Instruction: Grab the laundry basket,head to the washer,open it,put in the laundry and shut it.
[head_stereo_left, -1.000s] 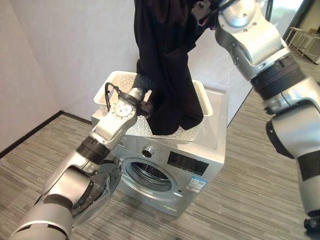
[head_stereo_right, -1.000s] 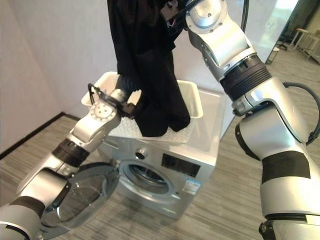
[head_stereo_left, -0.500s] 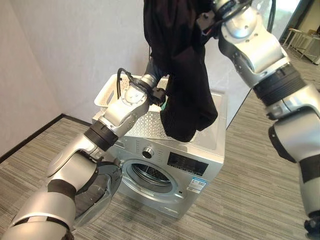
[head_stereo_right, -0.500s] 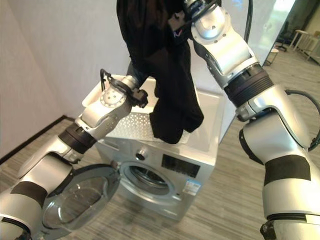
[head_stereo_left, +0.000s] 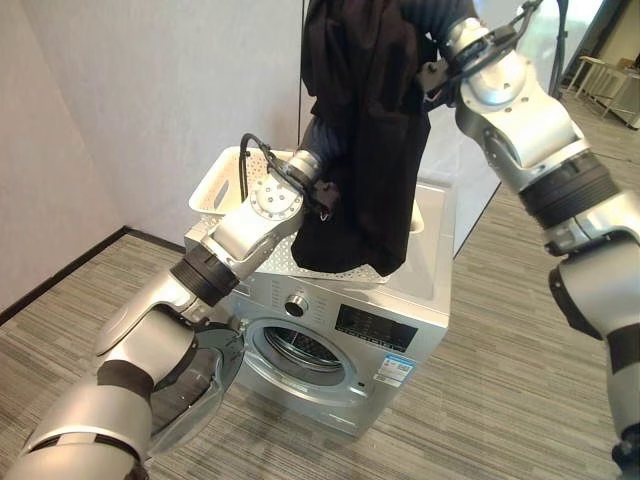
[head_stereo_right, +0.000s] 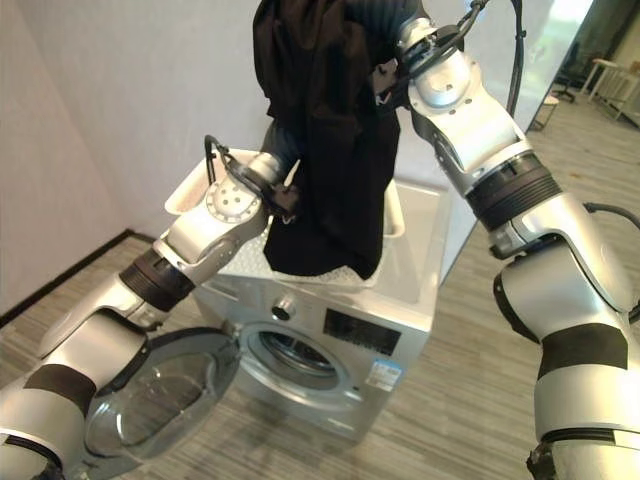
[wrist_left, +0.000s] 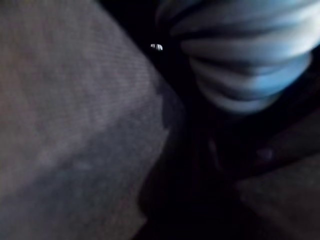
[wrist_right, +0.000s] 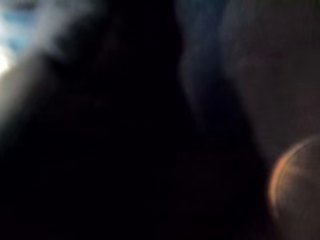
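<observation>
You can read no text anywhere. The silver front-loading washing machine (head_stereo_left: 340, 330) carries a dark rectangular display panel (head_stereo_left: 376, 327) with faint pale markings too small to make out, and below it a blue and white sticker (head_stereo_left: 394, 368) whose print is likewise illegible.

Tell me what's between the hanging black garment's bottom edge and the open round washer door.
In the left eye view, the white perforated laundry basket on the silver washer, then its control panel; the black garment hangs in front of the basket above the door.
</observation>
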